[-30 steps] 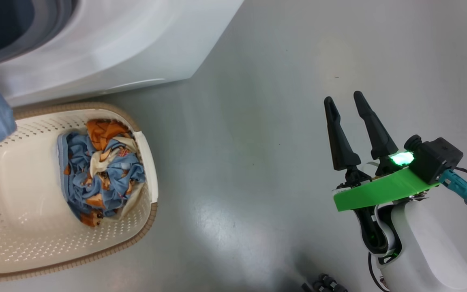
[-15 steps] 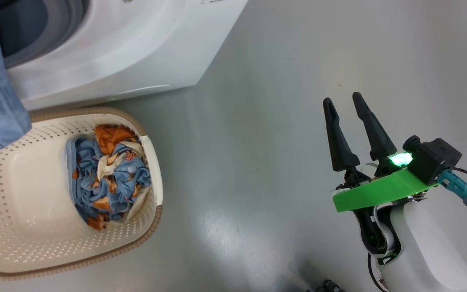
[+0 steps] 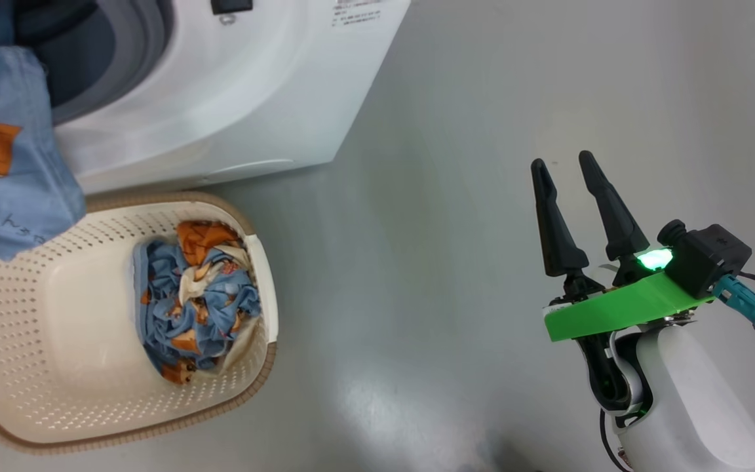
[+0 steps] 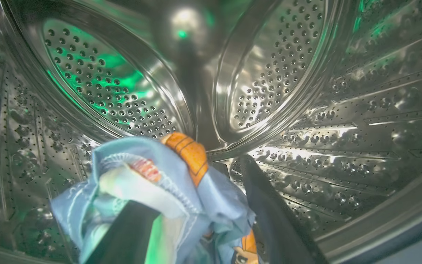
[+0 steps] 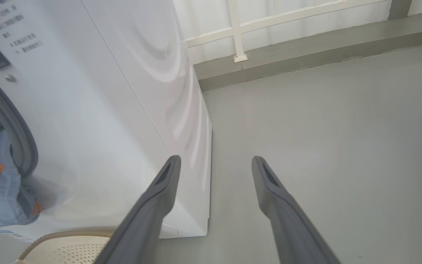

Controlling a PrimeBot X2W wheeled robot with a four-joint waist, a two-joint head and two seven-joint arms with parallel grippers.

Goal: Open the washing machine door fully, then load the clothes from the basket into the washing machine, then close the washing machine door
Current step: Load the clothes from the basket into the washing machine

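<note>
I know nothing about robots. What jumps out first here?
In the left wrist view, a shiny steel drum glows green, with a blue cloth draped over the open left gripper inside it. In the head view, a cream basket by the white washing machine holds more patterned clothes, and the right gripper, above a bright green bracket, hangs open over the floor.

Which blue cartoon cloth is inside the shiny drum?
The blue cloth with the orange patch, between the left gripper's dark fingers in the steel drum. The crumpled pile lies in the cream perforated basket.
</note>
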